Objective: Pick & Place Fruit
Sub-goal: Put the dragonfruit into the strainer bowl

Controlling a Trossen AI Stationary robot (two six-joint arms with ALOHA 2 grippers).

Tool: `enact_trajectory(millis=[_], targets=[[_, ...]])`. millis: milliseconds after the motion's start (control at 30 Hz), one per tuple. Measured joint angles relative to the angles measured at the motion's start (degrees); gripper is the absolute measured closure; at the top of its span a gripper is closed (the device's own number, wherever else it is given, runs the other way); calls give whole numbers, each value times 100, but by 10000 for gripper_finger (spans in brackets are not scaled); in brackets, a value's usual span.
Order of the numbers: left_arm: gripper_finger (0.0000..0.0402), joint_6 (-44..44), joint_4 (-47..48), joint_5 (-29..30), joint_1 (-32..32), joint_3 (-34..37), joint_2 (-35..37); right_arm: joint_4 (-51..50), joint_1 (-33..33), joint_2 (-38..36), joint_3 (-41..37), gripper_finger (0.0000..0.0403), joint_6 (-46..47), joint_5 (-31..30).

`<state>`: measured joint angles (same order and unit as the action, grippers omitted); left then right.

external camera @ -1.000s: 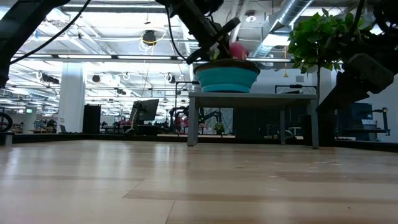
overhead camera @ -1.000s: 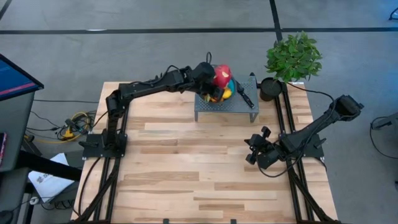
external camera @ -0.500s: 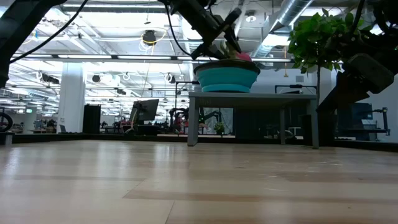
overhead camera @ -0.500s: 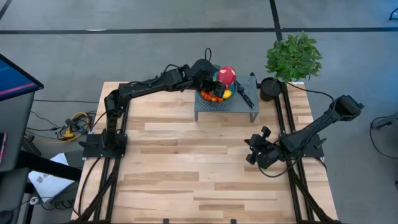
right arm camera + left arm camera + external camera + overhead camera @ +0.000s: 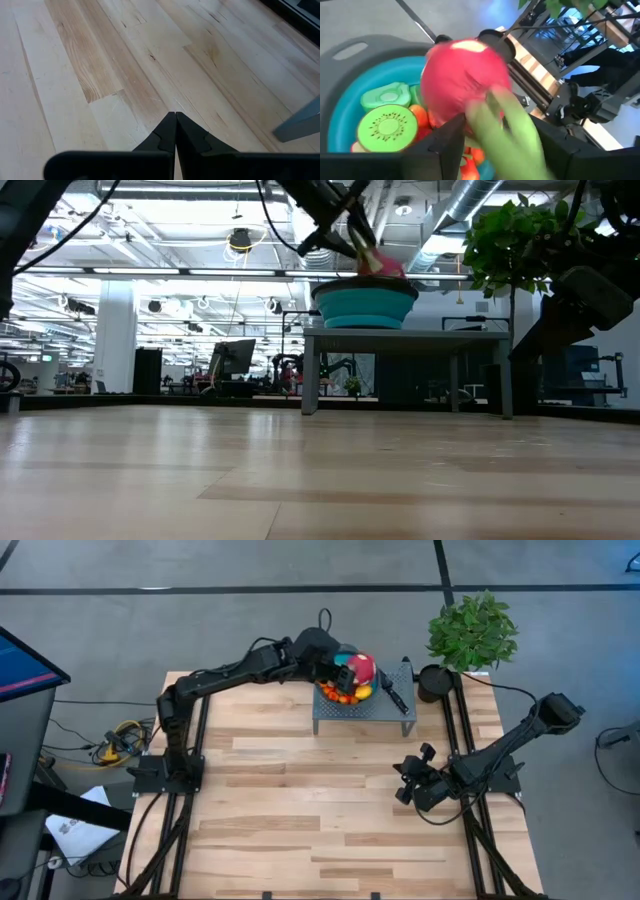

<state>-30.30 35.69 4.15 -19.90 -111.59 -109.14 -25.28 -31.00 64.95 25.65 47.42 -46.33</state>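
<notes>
My left gripper (image 5: 343,668) hung over the teal bowl (image 5: 365,303) on the grey stand (image 5: 362,712) by the table's (image 5: 300,800) far edge. Its jaws stood apart around the dragon fruit (image 5: 465,82), though I couldn't tell if they gripped it. The fruit sat atop the small fruits (image 5: 352,693) in the bowl. My right gripper (image 5: 175,131) waited near the right edge, jaws together.
</notes>
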Motion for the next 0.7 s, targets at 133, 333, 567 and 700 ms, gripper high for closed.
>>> enact_trajectory(millis=[133, 333, 567, 700], targets=[[223, -13, 150, 47, 56, 2, 223, 0, 0, 2, 0, 403, 0, 0], [230, -3, 282, 220, 162, 2, 314, 4, 0, 0, 0, 403, 9, 0], [218, -4, 291, 305, 120, 591, 214, 11, -13, 0, 0, 403, 15, 0], [195, -47, 131, 312, 45, 788, 266, 9, -9, 1, 0, 403, 15, 0]])
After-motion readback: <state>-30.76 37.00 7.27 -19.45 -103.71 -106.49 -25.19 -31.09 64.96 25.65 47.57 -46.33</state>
